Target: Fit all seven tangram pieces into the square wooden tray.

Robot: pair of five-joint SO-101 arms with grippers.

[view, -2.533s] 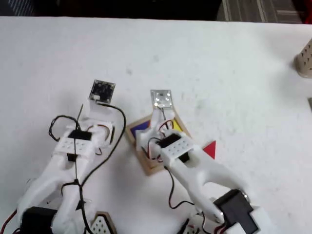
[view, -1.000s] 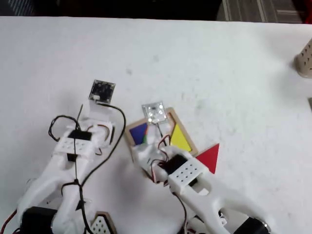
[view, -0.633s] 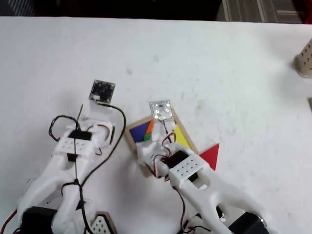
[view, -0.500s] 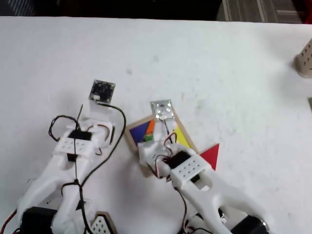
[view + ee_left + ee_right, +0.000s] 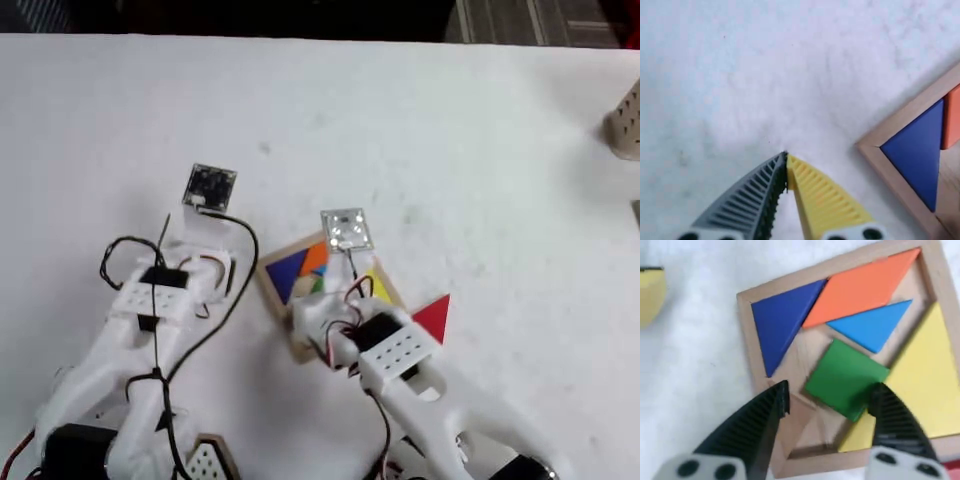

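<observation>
right gripper (image 5: 831, 392) wide open over the green square (image 5: 845, 382) in the tray (image 5: 790, 283), red triangle (image 5: 432, 315) outside beside the right arm, left gripper (image 5: 786, 157) closed.

Left gripper (image 5: 786, 157) closed, tips touching; right gripper (image 5: 830, 392) spread wide.

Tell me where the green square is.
Right wrist view: the green square piece sits in the wooden tray, between the light-blue triangle and the yellow triangle.
</observation>
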